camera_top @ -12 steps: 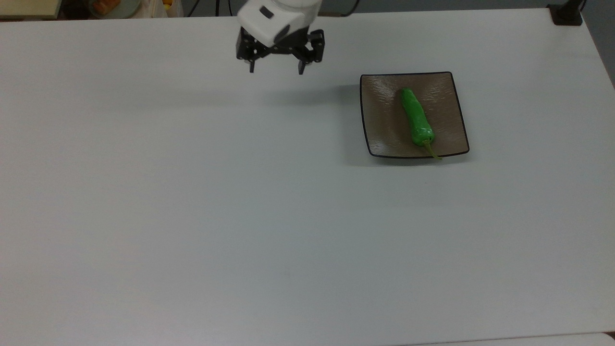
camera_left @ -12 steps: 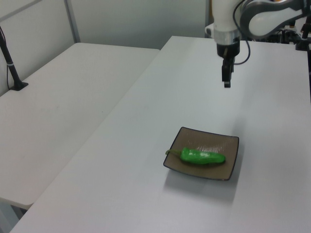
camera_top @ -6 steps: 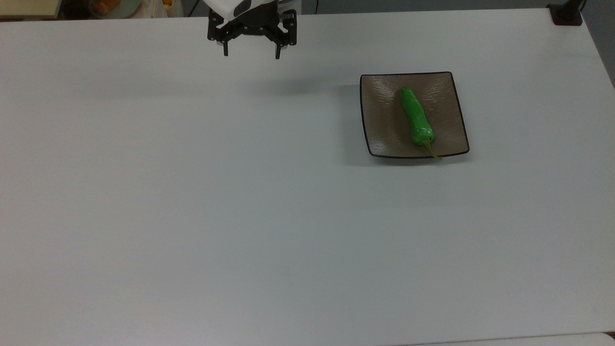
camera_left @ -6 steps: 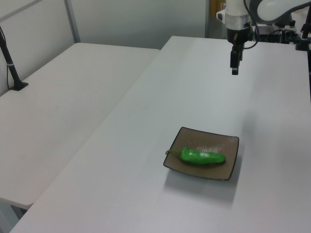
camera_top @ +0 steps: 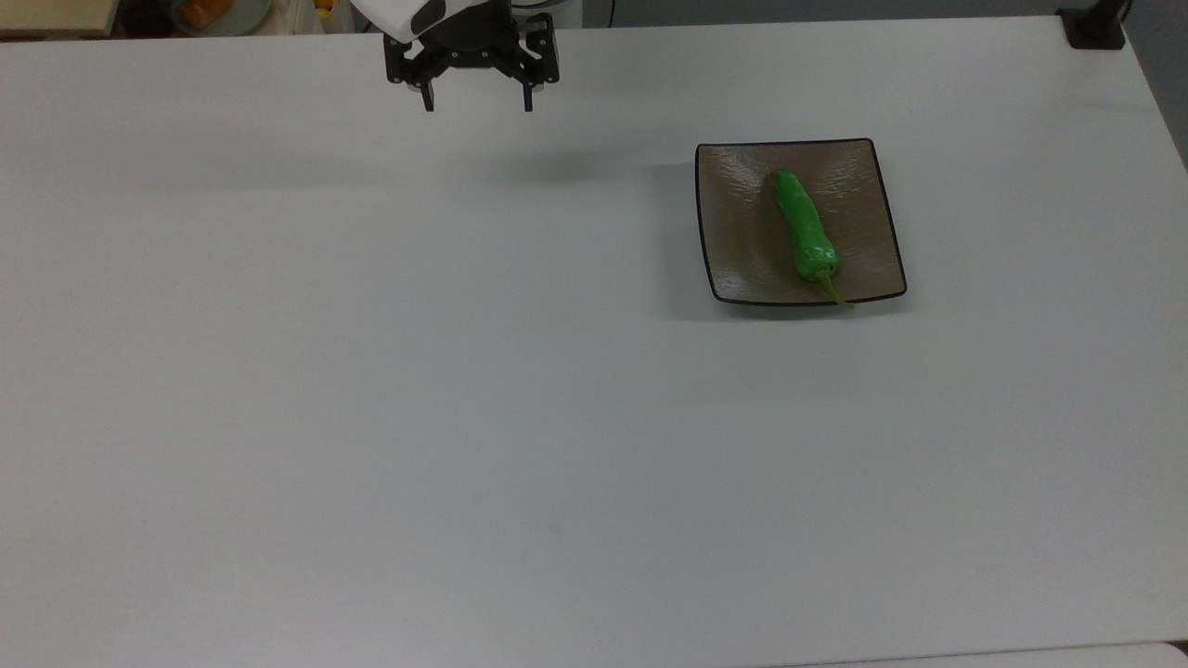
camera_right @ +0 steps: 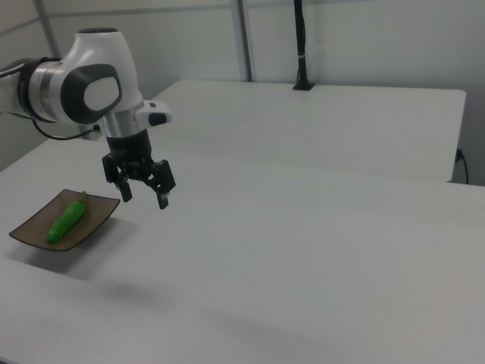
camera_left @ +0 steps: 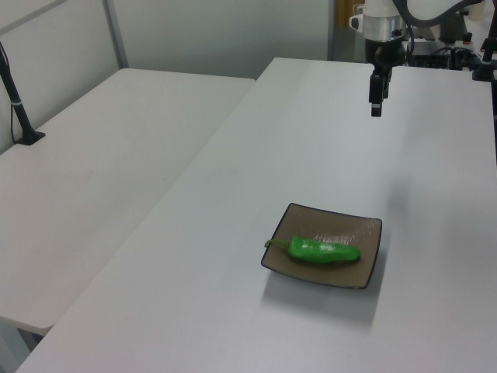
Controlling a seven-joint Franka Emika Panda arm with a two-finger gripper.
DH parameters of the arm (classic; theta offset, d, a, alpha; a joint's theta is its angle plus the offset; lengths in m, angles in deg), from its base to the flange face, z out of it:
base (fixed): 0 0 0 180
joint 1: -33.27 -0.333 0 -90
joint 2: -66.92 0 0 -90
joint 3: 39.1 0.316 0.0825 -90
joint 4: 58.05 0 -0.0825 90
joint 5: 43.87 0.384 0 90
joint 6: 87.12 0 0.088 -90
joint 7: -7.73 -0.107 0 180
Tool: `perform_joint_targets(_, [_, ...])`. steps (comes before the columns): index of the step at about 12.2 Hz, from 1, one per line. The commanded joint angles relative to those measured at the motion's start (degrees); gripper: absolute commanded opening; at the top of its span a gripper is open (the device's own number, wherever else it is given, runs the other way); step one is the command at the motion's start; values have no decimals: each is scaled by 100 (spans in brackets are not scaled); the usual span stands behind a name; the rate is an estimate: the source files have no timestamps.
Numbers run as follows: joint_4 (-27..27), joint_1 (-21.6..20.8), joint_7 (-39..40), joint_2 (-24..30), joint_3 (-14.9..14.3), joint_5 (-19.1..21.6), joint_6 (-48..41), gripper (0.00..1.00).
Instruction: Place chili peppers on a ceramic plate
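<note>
A bright green chili pepper lies lengthwise on the square brown ceramic plate; its stem tip reaches the plate's near rim in the top view. My gripper hangs open above the bare table, far to the top view's left of the plate and near the table's back edge. Nothing sits between its fingers.
The white table stretches wide around the plate. A second white table stands alongside. A black post base sits at the top view's far right corner. Clutter lies beyond the back edge.
My gripper has moved away from the plate, toward the top view's left and the table's back edge, staying open. The pepper and plate have not moved.
</note>
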Motion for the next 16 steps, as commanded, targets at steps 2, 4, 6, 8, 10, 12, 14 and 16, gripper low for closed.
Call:
perform_joint_targets(2, [212,-8,211,141,-69,215,198,100])
perform_joint_targets(4, [203,-8,211,133,-69,215,198,100])
perform_joint_targets(6, [203,-17,237,106,-69,215,180,100])
perform_joint_targets(8, [203,-8,290,97,-69,198,180,100])
perform_joint_targets(10, [203,1,229,106,-69,145,442,100])
perform_joint_targets(12, [317,18,211,106,-69,145,663,100])
perform_joint_targets(14, [317,44,124,98,-69,180,777,100])
perform_joint_targets(16, [317,185,-166,10,-52,198,936,100])
